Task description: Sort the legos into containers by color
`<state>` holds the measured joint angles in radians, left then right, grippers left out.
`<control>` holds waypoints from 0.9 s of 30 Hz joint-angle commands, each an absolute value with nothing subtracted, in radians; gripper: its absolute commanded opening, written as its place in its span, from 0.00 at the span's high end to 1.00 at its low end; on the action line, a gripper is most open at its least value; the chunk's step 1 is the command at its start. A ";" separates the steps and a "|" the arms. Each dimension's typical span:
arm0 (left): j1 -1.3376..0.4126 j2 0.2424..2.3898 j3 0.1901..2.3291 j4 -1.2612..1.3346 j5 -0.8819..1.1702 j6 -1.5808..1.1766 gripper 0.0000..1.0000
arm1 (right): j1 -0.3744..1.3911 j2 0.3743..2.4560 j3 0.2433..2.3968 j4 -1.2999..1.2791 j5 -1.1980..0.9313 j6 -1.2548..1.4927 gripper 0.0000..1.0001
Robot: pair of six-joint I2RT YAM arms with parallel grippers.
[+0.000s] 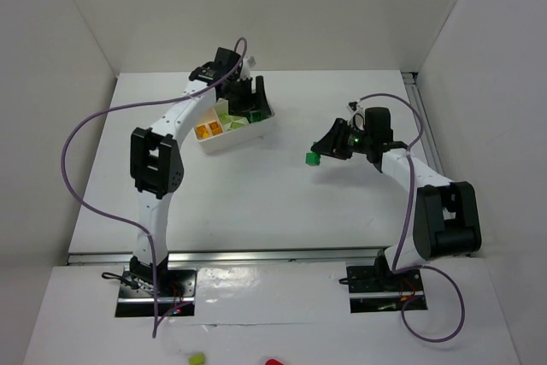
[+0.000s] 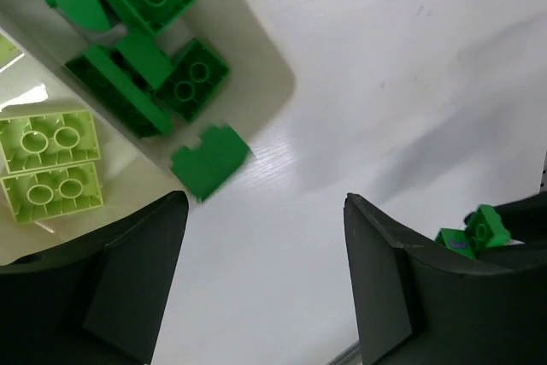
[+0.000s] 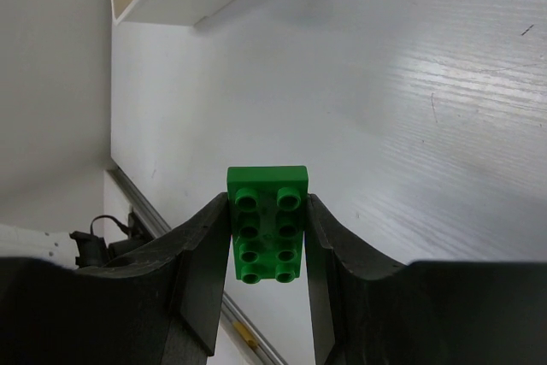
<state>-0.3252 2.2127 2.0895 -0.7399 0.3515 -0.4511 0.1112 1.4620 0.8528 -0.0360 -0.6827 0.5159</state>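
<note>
- The right gripper is clamped on a green brick. Its two dark fingers press the brick's long sides. The studded face points at the wrist camera, and one end sticks out past the fingertips.
- In the top view this held brick is above the bare table, well apart from the tray and to its right.
- The left gripper is spread wide with nothing between its fingers. It hangs over the table just beside the tray's right-end corner.
- A loose green brick, blurred, sits at that corner's outer wall, across the rim and the table. Whether it rests there cannot be told. It is near the left finger and not touching it.
- Inside the corner compartment lie several dark green bricks, piled at angles.
- The next compartment holds two lime bricks side by side, studs hidden and hollow undersides up.
- The far-left compartment holds orange bricks.
</note>
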 commanded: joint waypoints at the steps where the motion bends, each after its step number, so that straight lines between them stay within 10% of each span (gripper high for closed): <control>1: -0.354 2.123 2.092 -0.696 0.324 -0.423 0.17 | 0.100 1.445 0.899 -0.034 -0.724 0.492 0.90; 12: -0.353 2.224 2.210 -0.730 0.291 -0.434 0.20 | 0.100 1.425 0.899 -0.044 -0.721 0.483 0.90; 20: -0.364 2.085 1.930 -0.546 1.107 -0.368 0.11 | 0.068 1.404 0.887 0.037 -0.883 0.515 0.90; 27: -0.446 2.049 1.707 -0.161 1.351 -0.569 0.11 | 0.067 1.425 0.911 0.173 -1.032 0.589 0.90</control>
